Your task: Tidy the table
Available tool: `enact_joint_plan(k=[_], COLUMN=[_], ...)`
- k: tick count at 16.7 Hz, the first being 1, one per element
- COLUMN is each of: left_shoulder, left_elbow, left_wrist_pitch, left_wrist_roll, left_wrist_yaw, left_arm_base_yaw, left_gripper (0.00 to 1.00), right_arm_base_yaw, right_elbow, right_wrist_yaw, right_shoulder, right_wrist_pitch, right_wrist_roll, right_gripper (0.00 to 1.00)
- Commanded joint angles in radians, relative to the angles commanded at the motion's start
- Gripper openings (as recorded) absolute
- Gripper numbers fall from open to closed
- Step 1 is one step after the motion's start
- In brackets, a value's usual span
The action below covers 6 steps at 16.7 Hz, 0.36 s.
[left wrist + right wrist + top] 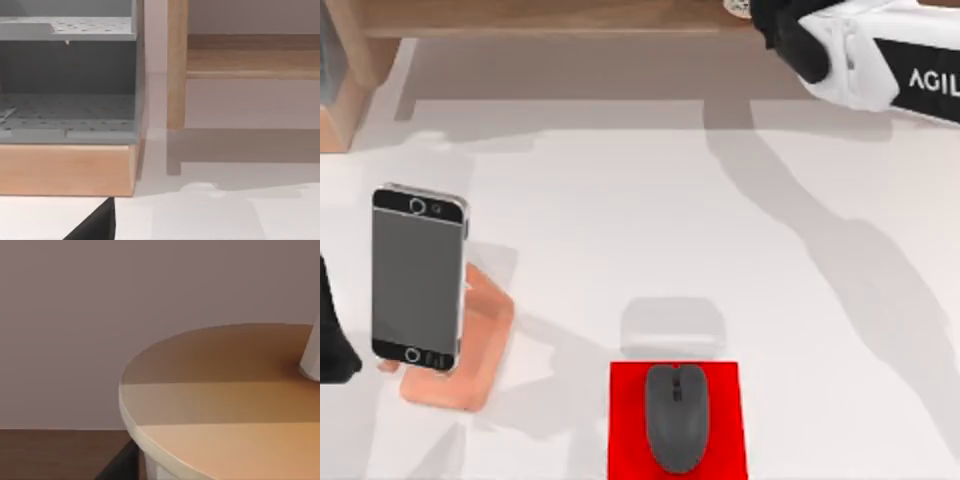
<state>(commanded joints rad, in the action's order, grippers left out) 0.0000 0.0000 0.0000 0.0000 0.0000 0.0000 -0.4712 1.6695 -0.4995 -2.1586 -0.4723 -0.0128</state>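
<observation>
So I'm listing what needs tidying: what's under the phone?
The phone leans on a salmon-pink stand, which sits on the table. The stand's part behind the phone is covered.

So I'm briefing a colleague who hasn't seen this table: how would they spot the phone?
On the broad white tabletop, look to the left side in the top view. There a black-fronted, silver-edged smartphone leans on a salmon-coloured stand. The dark grey computer mouse on the red mat is rounded; the phone is a flat rectangle.
</observation>
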Motion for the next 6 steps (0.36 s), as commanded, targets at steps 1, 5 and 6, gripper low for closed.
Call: enact_joint_plan(k=[1, 5, 6], left_shoulder=[0.0, 0.0, 0.0], left_elbow=[0.0, 0.0, 0.0], left_wrist_pitch=[0.0, 0.0, 0.0], left_wrist_roll=[0.0, 0.0, 0.0], left_wrist_yaw=[0.0, 0.0, 0.0], left_arm_base_yaw=[0.0, 0.0, 0.0], left_gripper=[1.0, 1.0, 1.0], right_arm_base_yaw=[0.0, 0.0, 0.0], right_elbow=[0.0, 0.0, 0.0], right_wrist_yaw=[0.0, 0.0, 0.0], right_shoulder=[0.0, 0.0, 0.0], right_wrist_pitch=[0.0, 0.0, 0.0], right_wrist_roll=[0.0, 0.0, 0.0], right_gripper=[1.0, 1.0, 1.0])
